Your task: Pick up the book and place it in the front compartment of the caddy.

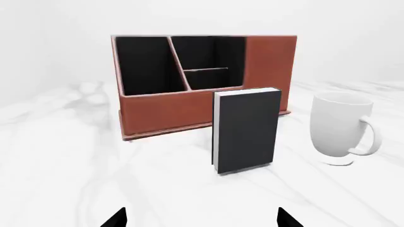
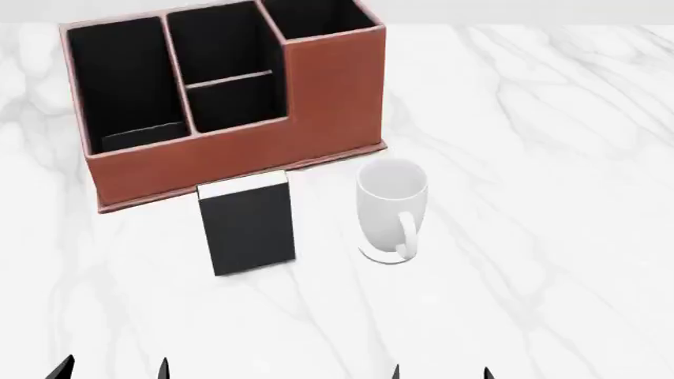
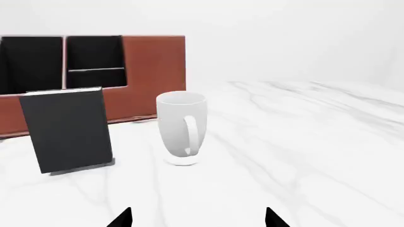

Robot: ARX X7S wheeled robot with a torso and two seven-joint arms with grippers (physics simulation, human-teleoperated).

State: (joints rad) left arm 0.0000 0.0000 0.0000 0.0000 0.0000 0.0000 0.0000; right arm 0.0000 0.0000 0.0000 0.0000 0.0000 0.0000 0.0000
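The book [image 2: 249, 229] stands upright on the white marble table, black cover facing me, just in front of the caddy [image 2: 316, 103]. It also shows in both wrist views [image 1: 247, 130] [image 3: 68, 130]. The reddish-brown caddy [image 1: 164, 113] [image 3: 154, 66] has black-lined cells. The front compartment [image 2: 221, 46] [image 1: 208, 51] is the taller-walled middle cell, on the near side of the low divider. My left gripper [image 2: 113, 369] [image 1: 202, 220] and right gripper [image 2: 440, 373] [image 3: 198, 218] hang at the near edge, both open and holding nothing, well short of the book.
A white mug [image 2: 392, 201] [image 1: 341, 125] [image 3: 180, 120] stands upright just right of the book, handle toward me. The marble table [image 2: 548, 158] stretches away to the right of the mug and between the book and my grippers.
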